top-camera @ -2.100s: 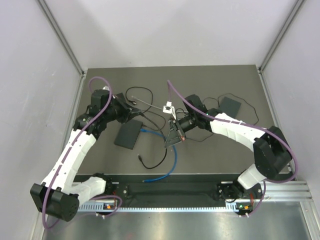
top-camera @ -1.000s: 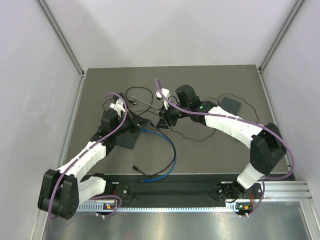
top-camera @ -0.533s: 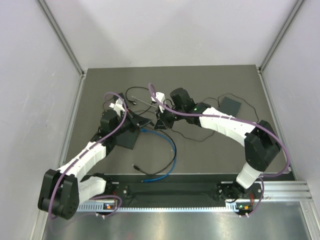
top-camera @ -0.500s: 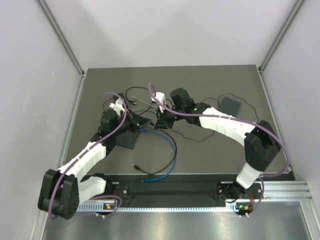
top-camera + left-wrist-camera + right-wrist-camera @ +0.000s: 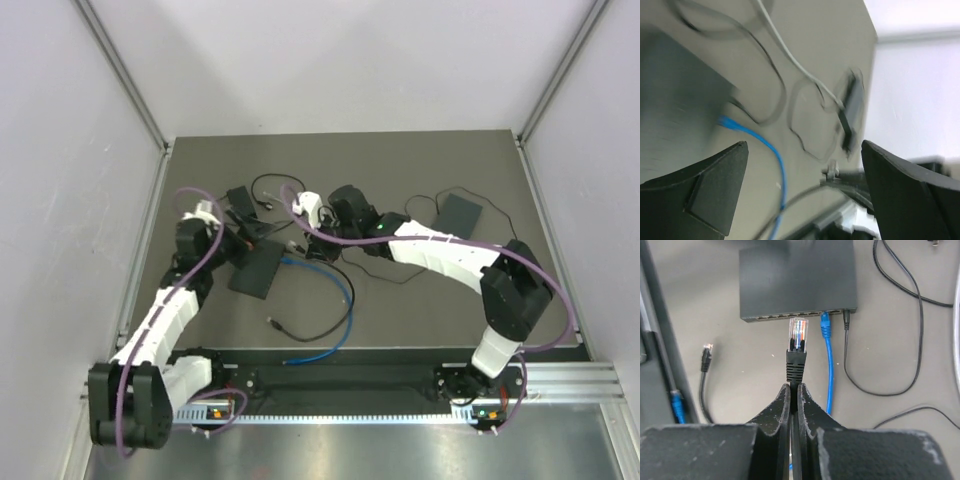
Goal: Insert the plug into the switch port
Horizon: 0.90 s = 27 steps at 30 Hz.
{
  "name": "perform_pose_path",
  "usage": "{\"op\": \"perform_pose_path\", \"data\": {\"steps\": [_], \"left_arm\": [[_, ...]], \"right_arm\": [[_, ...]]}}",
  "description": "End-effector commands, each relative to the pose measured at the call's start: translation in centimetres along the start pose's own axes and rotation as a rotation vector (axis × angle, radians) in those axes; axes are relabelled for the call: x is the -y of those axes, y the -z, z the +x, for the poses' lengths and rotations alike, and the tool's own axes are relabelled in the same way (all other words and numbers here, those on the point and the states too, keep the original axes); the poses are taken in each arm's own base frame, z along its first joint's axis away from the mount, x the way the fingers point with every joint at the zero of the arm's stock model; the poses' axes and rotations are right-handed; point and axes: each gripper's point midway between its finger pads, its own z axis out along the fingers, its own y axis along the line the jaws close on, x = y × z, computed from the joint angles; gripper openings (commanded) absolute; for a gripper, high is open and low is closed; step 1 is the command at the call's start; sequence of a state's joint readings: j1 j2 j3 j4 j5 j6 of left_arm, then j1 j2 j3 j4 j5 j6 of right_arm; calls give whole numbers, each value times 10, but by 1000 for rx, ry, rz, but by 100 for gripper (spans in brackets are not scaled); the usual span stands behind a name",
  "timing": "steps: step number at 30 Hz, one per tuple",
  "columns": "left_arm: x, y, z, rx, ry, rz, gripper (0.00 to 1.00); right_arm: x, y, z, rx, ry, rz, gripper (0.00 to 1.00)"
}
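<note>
**Plug pinched in the right claw, just short of the switch**

Our right claw (image 5: 794,390) is clamped tight on the black cable (image 5: 795,367) just behind its plug (image 5: 798,334), which sticks out clear past the fingertips. The plug points at the switch (image 5: 797,277) and is near its port row (image 5: 790,316) but apart from it, lined up just beside the blue plug (image 5: 826,330). That blue plug sits in the row, and a black lead (image 5: 846,317) is seated right next to it. We cannot tell how many ports are free.

Our left claw (image 5: 804,150) is spread wide with nothing between its fingers, and it hangs just beyond the far side of the switch.

The switch lies left of centre on the desk (image 5: 450,310). The near right of the desk is bare, while loops of cable crowd the middle. Walls close in the left, right and far edges. A second dark box (image 5: 460,212) lies far right, well apart from the switch. A loose cable end (image 5: 705,352) lies on the desk beside the held cable.

The left wrist view is smeared, so we can make out little there beyond cable loops. From above, the right wrist covers its own fingertips.
</note>
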<state>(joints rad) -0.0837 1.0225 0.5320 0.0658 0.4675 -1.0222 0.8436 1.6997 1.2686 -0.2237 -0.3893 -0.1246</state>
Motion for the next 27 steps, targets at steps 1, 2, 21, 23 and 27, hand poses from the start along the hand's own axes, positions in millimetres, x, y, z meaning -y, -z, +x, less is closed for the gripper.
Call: {"op": "perform_pose_path", "data": {"steps": [1, 2, 21, 23, 27], "left_arm": [[2, 24, -44, 101, -128, -44, 99], [-4, 27, -49, 94, -219, -62, 97], [-128, -1, -37, -472, -294, -410, 63], [-133, -2, -34, -472, -274, -416, 64], [-143, -3, -30, -469, -262, -440, 64]], "right_arm": [[-3, -18, 6, -24, 131, 81, 0], [-4, -22, 10, -42, 166, 95, 0], [-18, -88, 71, -269, 312, 241, 0], [-14, -93, 67, -265, 303, 256, 0], [-14, -101, 69, -269, 296, 248, 0]]}}
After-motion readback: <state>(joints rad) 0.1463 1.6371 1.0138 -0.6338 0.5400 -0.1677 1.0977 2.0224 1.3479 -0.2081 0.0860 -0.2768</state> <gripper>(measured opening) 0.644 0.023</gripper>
